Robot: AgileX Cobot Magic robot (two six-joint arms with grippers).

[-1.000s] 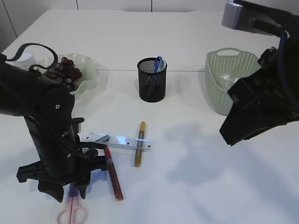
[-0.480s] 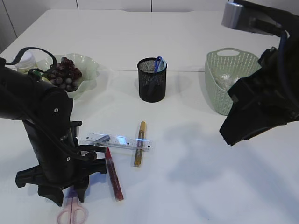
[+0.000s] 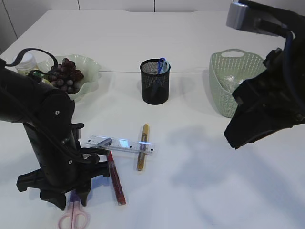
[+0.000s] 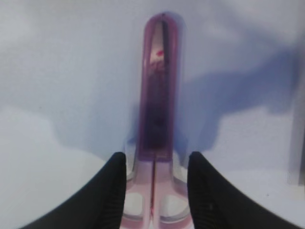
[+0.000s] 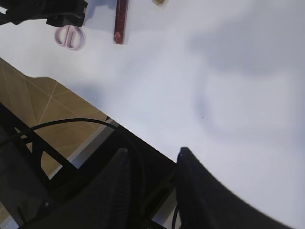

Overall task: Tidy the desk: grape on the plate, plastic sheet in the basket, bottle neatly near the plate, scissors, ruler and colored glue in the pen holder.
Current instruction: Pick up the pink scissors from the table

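The left gripper (image 4: 155,188) is low over the near-left part of the white table (image 3: 200,191), right above the scissors (image 3: 73,215). In the left wrist view its two black fingers (image 4: 109,191) stand on either side of the scissors (image 4: 157,124), at the spot where the pink handles meet the purple blade cover. The jaws are partly open; the fingers look very close to the plastic, but it is hard to tell whether they actually touch it. The scissors lie flat on the table, blades pointing away from the camera.

Just to the right of the left arm lies a red glue pen (image 3: 116,179); beyond it a clear ruler (image 3: 119,143) lies across the table, and a gold glue pen (image 3: 142,147) crosses the ruler's right end. Further back, near the middle, stands the black mesh pen holder (image 3: 155,83) with a blue pen (image 3: 161,65) in it. On the far left a pale green plate (image 3: 88,71) holds a bunch of dark grapes (image 3: 65,75), and a bottle (image 3: 24,63) is partly visible behind the left arm. On the far right is the green basket (image 3: 228,76).

The right gripper (image 5: 150,183) hangs high over the table's right side, well apart from all these things. Its fingers are apart and hold nothing.
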